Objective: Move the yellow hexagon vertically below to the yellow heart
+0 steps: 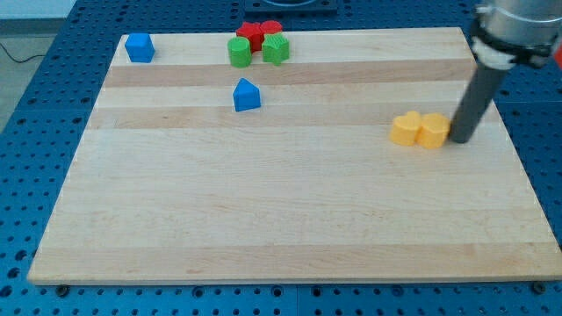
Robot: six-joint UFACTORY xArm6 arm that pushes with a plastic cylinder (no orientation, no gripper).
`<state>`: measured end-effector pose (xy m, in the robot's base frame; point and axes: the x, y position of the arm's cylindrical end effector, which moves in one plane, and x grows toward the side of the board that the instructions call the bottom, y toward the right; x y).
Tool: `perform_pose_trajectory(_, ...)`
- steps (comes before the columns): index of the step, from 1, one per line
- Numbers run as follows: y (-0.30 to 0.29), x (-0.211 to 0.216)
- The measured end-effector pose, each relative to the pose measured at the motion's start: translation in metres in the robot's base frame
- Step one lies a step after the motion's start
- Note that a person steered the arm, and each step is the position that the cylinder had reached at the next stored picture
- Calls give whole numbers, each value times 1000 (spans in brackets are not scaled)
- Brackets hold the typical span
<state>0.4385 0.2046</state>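
Yellow hexagon (433,131): touching yellow heart (406,129) at its 3 o'clock; my tip (459,140) against hexagon's 3 o'clock. No claw fitted. Step: pushing hexagon leftward into heart; next, judged, push from 12 o'clock, then leftward.

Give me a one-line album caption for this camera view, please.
My tip presses the yellow hexagon against the yellow heart on the wooden board.

two yellow blocks (419,130), blue blocks (139,47), green blocks (239,52), red blocks (260,32), dark rod (470,104)
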Motion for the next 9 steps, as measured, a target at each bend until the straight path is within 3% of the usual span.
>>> perform_pose_trajectory(1,-7,6)
perform_pose_trajectory(3,-3,-53)
perform_pose_trajectory(4,-43,-27)
perform_pose_trajectory(5,-52,32)
perform_pose_trajectory(6,-52,56)
perform_pose_trajectory(9,2,18)
